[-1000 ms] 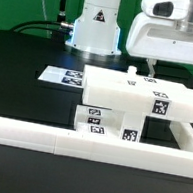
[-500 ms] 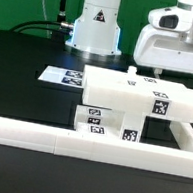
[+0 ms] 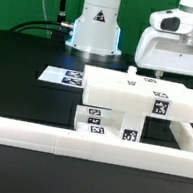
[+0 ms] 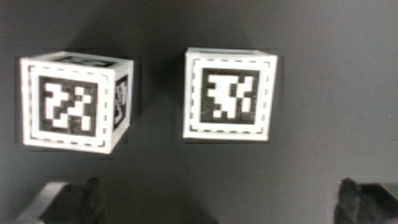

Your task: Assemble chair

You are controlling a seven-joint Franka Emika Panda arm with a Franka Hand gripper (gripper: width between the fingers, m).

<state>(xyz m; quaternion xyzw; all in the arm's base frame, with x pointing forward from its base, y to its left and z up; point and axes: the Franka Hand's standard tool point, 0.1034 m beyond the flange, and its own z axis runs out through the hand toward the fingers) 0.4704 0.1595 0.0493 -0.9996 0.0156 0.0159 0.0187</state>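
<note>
The chair's joined white tagged parts (image 3: 135, 96) form a blocky piece in the middle of the black table, with a lower tagged block (image 3: 110, 123) under a long slab. My gripper (image 3: 178, 77) hangs behind that piece at the exterior view's right. In the wrist view, two short white posts, one (image 4: 75, 103) and another (image 4: 231, 95), rest side by side on the black table, tags facing the camera. My gripper (image 4: 217, 200) is open above them, its dark fingertips (image 4: 71, 198) far apart with nothing between them.
A long low white border rail (image 3: 38, 134) runs along the front and turns back at the exterior view's right. The marker board (image 3: 62, 76) lies flat behind the chair parts. The arm's white base (image 3: 96, 24) stands at the back.
The gripper has shifted toward the exterior view's right and slightly lower, behind the chair piece. It has stayed open. The parts have not moved.
</note>
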